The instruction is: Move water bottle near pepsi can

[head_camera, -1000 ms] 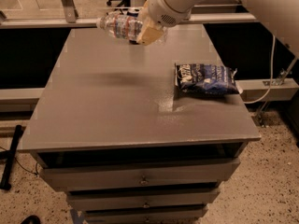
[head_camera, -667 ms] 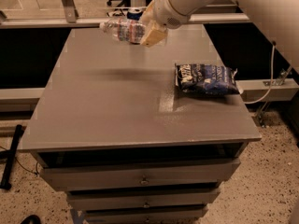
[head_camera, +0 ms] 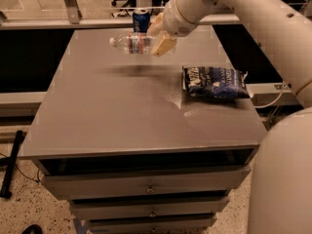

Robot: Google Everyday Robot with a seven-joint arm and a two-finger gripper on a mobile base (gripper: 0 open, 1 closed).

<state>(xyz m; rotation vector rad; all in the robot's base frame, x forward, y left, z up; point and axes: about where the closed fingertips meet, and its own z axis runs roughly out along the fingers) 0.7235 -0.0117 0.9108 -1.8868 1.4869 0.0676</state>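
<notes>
The water bottle (head_camera: pixel 132 43) is clear and ribbed with a white cap pointing left and a reddish label band. It lies sideways in the air above the far part of the grey table (head_camera: pixel 122 111). My gripper (head_camera: pixel 161 39) is shut on the bottle's right end. The pepsi can (head_camera: pixel 141 19), dark blue with a silver top, stands upright at the table's far edge, just behind the bottle.
A blue-and-white crinkled snack bag (head_camera: pixel 214 82) lies on the table's right side. Drawers (head_camera: pixel 146 184) sit under the table's front edge. My white arm (head_camera: pixel 253 18) reaches in from the upper right. A rail runs behind the table.
The gripper has carried the bottle slightly down and toward the table, and the pepsi can now shows behind it.
</notes>
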